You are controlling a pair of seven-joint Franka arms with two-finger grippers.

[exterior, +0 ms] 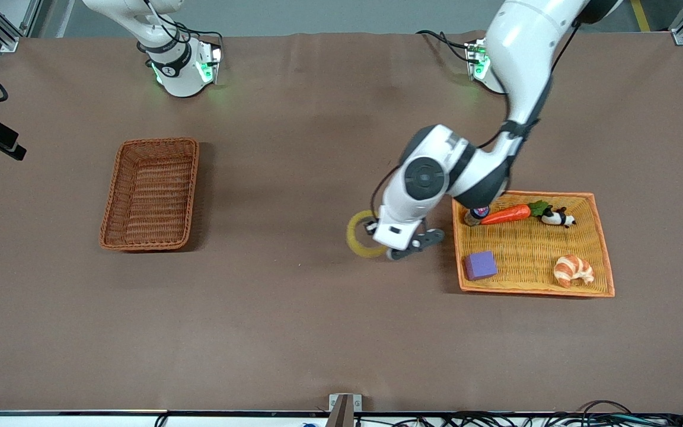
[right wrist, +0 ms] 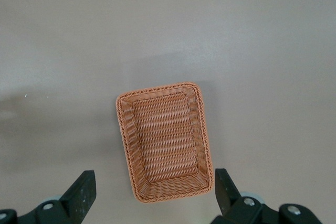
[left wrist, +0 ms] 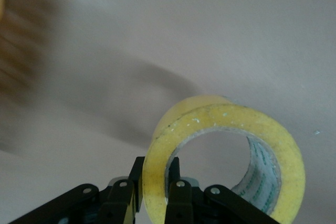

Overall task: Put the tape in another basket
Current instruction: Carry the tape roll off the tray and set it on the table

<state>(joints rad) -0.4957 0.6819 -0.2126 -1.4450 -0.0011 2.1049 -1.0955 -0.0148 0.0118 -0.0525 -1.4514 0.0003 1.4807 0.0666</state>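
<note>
The tape (exterior: 353, 238), a translucent yellowish ring, is pinched by its wall between the fingers of my left gripper (exterior: 379, 233). It hangs over bare table beside the orange-yellow tray. In the left wrist view the tape (left wrist: 226, 124) is held flat, with the left gripper (left wrist: 156, 182) shut on it, one finger inside the ring and one outside. The reddish-brown wicker basket (exterior: 150, 193) sits empty toward the right arm's end of the table. My right gripper (right wrist: 153, 182) is open and empty, high over the basket (right wrist: 164, 140). It is partly in sight at the left edge of the front view.
The orange-yellow tray (exterior: 531, 290) holds a carrot toy (exterior: 506, 214), a panda toy (exterior: 558, 218), a croissant toy (exterior: 574, 270), a purple block (exterior: 481, 264) and a small bottle (exterior: 475, 215). Brown cloth covers the table between basket and tray.
</note>
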